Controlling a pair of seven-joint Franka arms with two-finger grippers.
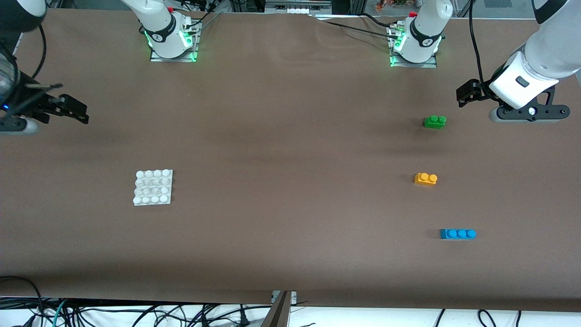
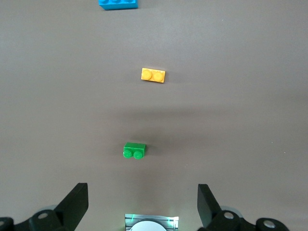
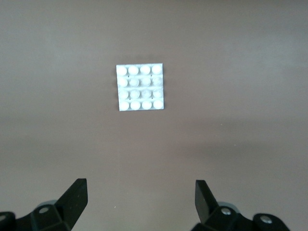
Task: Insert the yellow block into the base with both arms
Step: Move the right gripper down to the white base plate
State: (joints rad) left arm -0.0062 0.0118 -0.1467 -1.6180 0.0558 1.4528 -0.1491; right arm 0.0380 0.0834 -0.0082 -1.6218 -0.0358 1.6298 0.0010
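The yellow block (image 1: 425, 179) (image 2: 153, 75) lies studs up on the brown table toward the left arm's end, with nothing touching it. The white studded base (image 1: 153, 187) (image 3: 140, 87) lies flat toward the right arm's end. My left gripper (image 1: 467, 93) (image 2: 143, 202) hangs open and empty above the table's left-arm end, apart from the bricks. Above the table's right-arm end my right gripper (image 1: 72, 109) (image 3: 140, 199) is open too, holding nothing, well apart from the base.
A green two-stud brick (image 1: 435, 121) (image 2: 134, 150) lies farther from the front camera than the yellow block. A blue three-stud brick (image 1: 457, 234) (image 2: 118, 4) lies nearer to it. Cables hang along the table's front edge (image 1: 290, 302).
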